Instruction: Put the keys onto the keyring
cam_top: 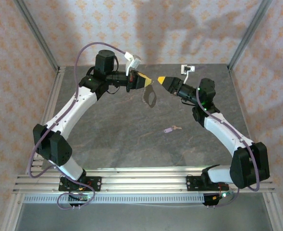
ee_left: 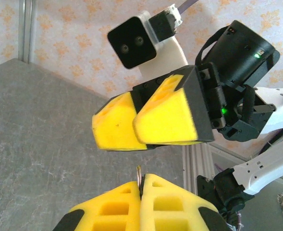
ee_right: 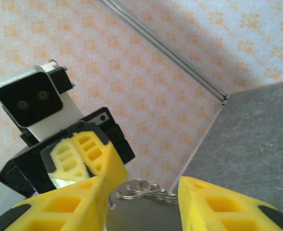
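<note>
Keyring [cam_top: 149, 97] is held aloft at far centre, pinched in the closed left gripper [cam_top: 147, 81]. The right gripper [cam_top: 161, 80] is spread open around its ring. The key [cam_top: 168, 129] lies ungrasped, nearer, on the table [cam_top: 117, 144]; it probably must be fetched next.

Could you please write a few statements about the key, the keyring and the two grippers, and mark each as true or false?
1. The key lies on the table, apart from both grippers. True.
2. The right gripper is shut on the key. False: its fingers stand apart and hold nothing; the key is on the table.
3. The keyring hangs from the left gripper, which is shut on it. True.
4. The key is already threaded on the keyring. False: the key lies on the table, well apart from the keyring.
</note>
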Tool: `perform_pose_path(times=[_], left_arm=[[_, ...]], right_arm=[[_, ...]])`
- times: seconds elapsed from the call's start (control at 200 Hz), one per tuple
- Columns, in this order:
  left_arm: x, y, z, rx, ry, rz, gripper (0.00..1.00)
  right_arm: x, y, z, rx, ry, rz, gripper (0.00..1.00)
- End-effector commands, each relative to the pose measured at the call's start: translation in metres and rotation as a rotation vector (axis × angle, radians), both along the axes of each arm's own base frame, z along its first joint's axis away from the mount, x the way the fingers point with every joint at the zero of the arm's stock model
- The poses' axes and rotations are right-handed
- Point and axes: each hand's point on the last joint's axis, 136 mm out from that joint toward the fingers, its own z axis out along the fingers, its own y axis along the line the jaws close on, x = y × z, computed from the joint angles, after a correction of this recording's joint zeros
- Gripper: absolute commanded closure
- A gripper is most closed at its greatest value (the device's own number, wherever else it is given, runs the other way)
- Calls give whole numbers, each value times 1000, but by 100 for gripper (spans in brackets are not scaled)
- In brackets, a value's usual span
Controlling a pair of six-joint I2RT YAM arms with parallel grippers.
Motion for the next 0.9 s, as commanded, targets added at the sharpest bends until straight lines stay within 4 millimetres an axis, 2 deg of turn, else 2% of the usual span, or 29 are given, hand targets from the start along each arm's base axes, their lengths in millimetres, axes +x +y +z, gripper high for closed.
perform_pose_path(times=[0.0,0.43,0.786,0.896], left_arm=[[-4,1,19,-33,-16,-34,100],[-3,0,23,-36,-13,-41,100],[1,-1,23,-37,-9,-37,100],[1,-2,23,-36,-8,-36,100]], right_arm=[[-9,3,34,80,-108,-17,57],[-14,23,36,107,-113,43,58],[-17,26,30,103,-106,58,77],[-19,27,31,105,-109,70,77]])
